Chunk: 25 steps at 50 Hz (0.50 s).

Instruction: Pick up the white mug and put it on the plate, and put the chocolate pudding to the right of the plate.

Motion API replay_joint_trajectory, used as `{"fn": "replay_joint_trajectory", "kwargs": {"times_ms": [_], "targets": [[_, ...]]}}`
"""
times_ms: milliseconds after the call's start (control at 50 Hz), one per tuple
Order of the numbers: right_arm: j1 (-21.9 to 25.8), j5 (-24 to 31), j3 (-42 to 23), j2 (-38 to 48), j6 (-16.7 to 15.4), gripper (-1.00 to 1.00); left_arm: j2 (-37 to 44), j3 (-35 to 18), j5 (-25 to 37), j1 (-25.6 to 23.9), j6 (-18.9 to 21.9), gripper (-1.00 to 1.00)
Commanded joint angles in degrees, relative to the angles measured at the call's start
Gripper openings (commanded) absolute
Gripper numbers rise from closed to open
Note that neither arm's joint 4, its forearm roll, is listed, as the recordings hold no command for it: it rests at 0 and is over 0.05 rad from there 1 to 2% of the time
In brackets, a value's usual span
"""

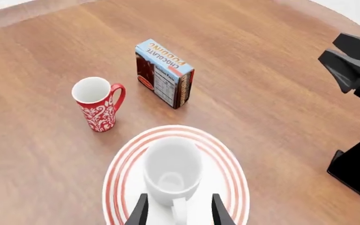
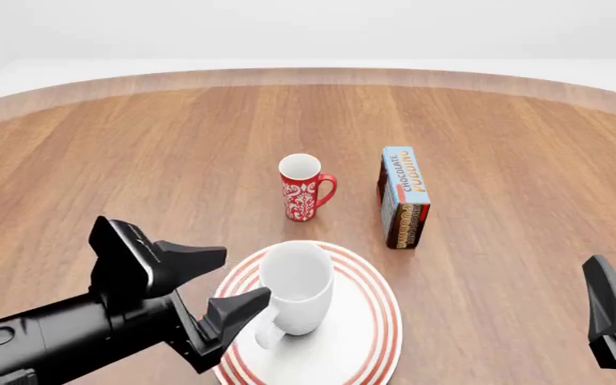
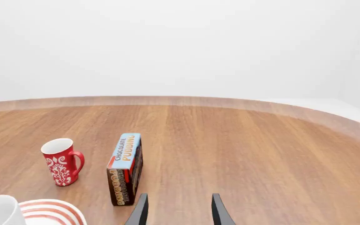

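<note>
The white mug (image 2: 298, 286) stands upright on the red-ringed plate (image 2: 378, 321) near the table's front, its handle turned toward me. My left gripper (image 2: 225, 283) is open just left of the mug. In the left wrist view the mug (image 1: 172, 168) sits on the plate (image 1: 233, 171), its handle low between the spread fingers of my left gripper (image 1: 178, 212). The chocolate pudding (image 2: 404, 197) stands on edge beyond the plate's right side. My right gripper (image 3: 178, 212) is open and holds nothing. It hovers at the front right (image 2: 614, 317), facing the pudding (image 3: 125, 168).
A red patterned mug (image 2: 304, 187) stands behind the plate, left of the pudding; it also shows in the left wrist view (image 1: 97, 104) and the right wrist view (image 3: 62, 161). Parts of the right arm (image 1: 355, 65) show in the left wrist view. The round wooden table's edge curves behind.
</note>
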Motion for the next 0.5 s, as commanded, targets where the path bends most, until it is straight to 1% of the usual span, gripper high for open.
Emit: {"fn": "replay_joint_trajectory", "kwargs": {"times_ms": [20, 180, 260, 280, 300, 400, 500], "targets": [[0.00, 0.01, 0.00, 0.00, -0.04, 1.00, -6.19, -3.58, 6.71, 1.74, 3.55, 1.00], [-0.03, 0.00, 0.01, 0.00, -0.09, 1.00, -11.20, -5.49, 10.70, 4.25, 6.25, 1.00], [-0.03, -0.01, 0.01, 0.00, -0.12, 1.00, -14.66, -6.94, 13.61, 6.55, 8.84, 1.00], [-0.03, -0.01, 0.01, 0.00, -0.12, 1.00, -14.68, -6.95, 13.64, 6.55, 8.84, 1.00], [-0.03, -0.01, 0.01, 0.00, -0.12, 1.00, -16.33, -8.10, 15.50, 7.86, 10.08, 1.00], [-0.02, -0.02, -0.01, 0.00, -0.12, 1.00, -18.80, -9.33, 17.60, 9.57, 11.53, 1.00], [-0.02, -0.02, 0.01, 0.00, -0.12, 1.00, -22.94, -9.51, 19.04, 12.88, 12.31, 1.00]]}}
